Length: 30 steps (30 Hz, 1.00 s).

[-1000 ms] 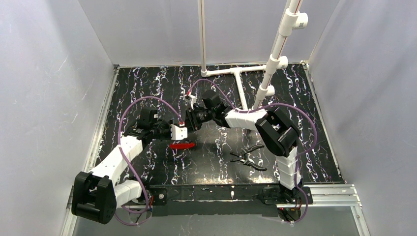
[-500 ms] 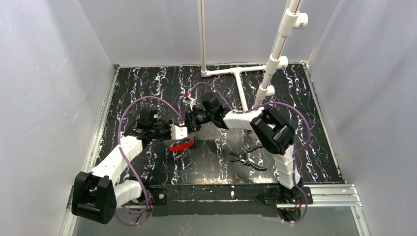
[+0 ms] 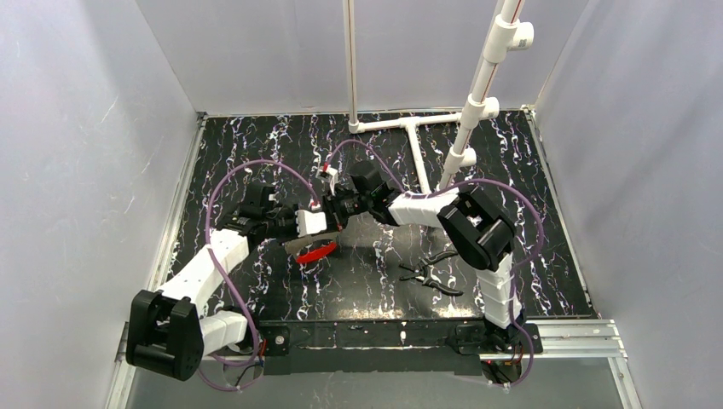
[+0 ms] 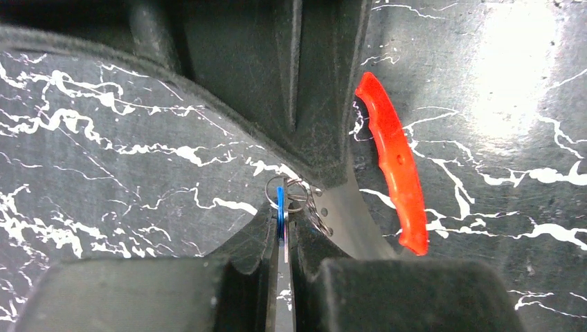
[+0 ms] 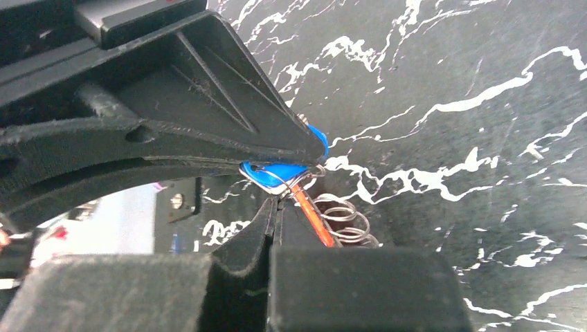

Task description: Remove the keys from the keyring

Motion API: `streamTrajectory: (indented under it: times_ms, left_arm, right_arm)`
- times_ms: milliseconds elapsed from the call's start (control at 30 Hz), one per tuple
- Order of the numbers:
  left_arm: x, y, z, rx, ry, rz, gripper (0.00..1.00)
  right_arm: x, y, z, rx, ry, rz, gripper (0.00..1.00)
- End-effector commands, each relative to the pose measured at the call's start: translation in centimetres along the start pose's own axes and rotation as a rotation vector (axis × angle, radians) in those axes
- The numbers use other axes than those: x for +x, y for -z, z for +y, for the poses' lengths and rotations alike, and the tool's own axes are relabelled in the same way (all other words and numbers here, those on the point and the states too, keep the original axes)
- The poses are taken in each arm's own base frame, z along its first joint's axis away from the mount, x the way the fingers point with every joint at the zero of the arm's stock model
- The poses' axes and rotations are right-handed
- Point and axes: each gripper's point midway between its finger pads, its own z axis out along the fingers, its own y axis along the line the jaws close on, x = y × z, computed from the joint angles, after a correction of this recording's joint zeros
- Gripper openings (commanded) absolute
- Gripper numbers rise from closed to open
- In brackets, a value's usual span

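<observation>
The keys (image 4: 342, 220) and the red keyring (image 3: 317, 252) are bunched together a little left of the bench's (image 3: 256, 153) middle, between the two grippers. The blue key (image 4: 280, 206) stands edge-on in the left gripper (image 4: 280, 232), whose jaws are clamped narrow on its head. Thin wire rings (image 4: 297, 196) loop through that head. The right gripper (image 5: 275, 207) meets them tip to tip with the left one, its jaws pressed fully together. Whether a wire is caught between them cannot be told. The keyring hangs just beside the tips, towards the front edge, with its broad grey riveted band next to the red part. Whether its far end touches the bench is unclear. A small wire coil (image 5: 342, 223) lies just beside the right fingers. Pliers (image 3: 430, 273) lie well apart, near the front edge and right of the middle. A white pipe frame (image 3: 409, 128) stands at the back edge.
</observation>
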Motion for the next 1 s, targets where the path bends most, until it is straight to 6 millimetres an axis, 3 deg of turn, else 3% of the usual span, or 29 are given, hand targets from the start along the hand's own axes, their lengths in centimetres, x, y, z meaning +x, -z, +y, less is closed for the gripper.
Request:
streamTrajectory:
  times_ms: [0, 233, 467, 800, 833, 967]
  left_arm:
    - [-1.4, 0.7, 0.7, 0.001, 0.063, -0.037, 0.00]
    - [-1.5, 0.6, 0.7, 0.017, 0.145, -0.033, 0.00]
    - [-0.8, 0.9, 0.1, 0.036, 0.209, -0.005, 0.00]
    - [-0.9, 1.0, -1.1, 0.091, 0.241, -0.009, 0.00]
    - [-0.9, 1.0, -1.2, 0.092, 0.236, -0.010, 0.00]
    - [-1.2, 1.2, -1.6, 0.098, 0.215, -0.025, 0.00]
  right_arm:
    - [-1.2, 1.0, -0.3, 0.053, 0.249, -0.037, 0.01]
    - [0.9, 1.0, -1.1, 0.075, 0.368, -0.056, 0.01]
    - [1.1, 1.7, -0.9, 0.103, 0.403, -0.124, 0.01]
    - [2.4, 2.0, -1.2, 0.130, 0.532, -0.073, 0.01]
    - [2.3, 2.0, -1.0, 0.121, 0.545, -0.055, 0.03]
    - [2.3, 2.4, -1.2, 0.145, 0.554, 0.064, 0.33]
